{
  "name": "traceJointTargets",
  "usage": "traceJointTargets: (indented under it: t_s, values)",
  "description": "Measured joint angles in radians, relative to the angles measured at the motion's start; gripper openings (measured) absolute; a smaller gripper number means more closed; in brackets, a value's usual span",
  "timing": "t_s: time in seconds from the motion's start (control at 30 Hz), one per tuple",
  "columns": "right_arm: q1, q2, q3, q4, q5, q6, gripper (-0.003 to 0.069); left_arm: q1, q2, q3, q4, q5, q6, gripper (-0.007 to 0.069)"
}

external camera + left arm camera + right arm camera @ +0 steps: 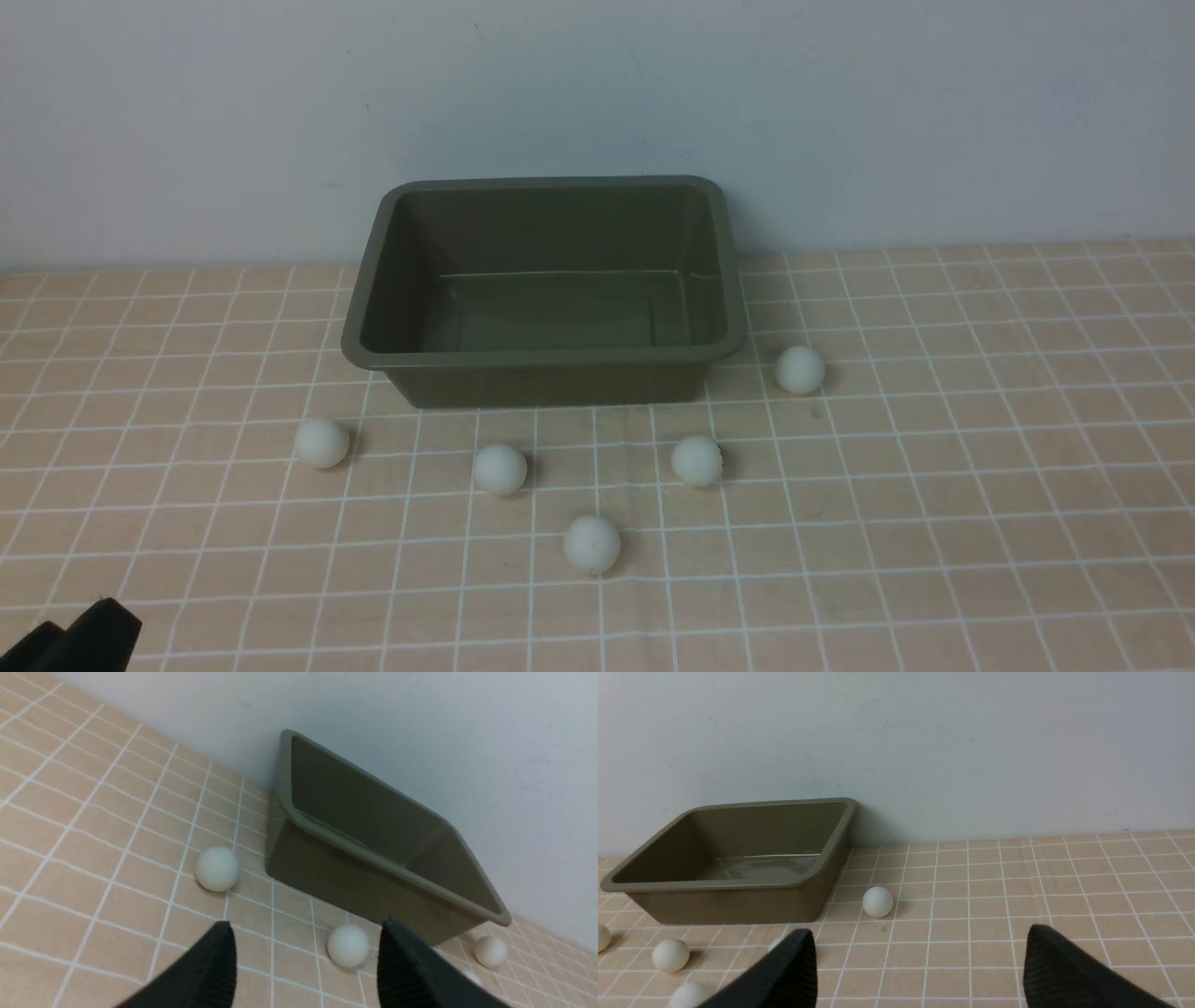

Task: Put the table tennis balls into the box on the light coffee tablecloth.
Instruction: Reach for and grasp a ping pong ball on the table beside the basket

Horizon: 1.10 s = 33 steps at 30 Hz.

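- Standing open, our left claw (308, 935) and right claw (920, 935) both hold nothing.
- All five table tennis balls (499, 469) lie on the light coffee tablecloth (934, 467), four in front of the empty box (551, 385) and one to its right.
- We judge the left claw the nearer: one ball (348, 946) sits just ahead of it.

No text, label, brand, number or sign can be read in any of the views. A small dark mark is seen at the right edge of one table tennis ball (696, 460), which lies at about five o'clock from the box (546, 373) in the front view. The mark is too small to be made out as letters or a logo.
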Motion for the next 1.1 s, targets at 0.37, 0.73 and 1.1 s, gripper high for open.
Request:
traceJointTargets:
  t_s: [0.37,0.73,1.1]
  values:
    - [0.0,0.0,0.0,0.001,0.037,-0.018,0.0536,-0.001,0.186,-0.3,-0.001,0.139,0.216,0.036]
    - [0.0,0.0,0.0,0.034,0.037,-0.086,0.0536,-0.001,0.71,-0.641,0.224,0.378,0.384,0.0351]
    - [0.0,0.03,0.0,0.098,0.038,-0.217,0.0536,-0.001,1.187,-0.906,0.342,0.494,0.386,0.0351]
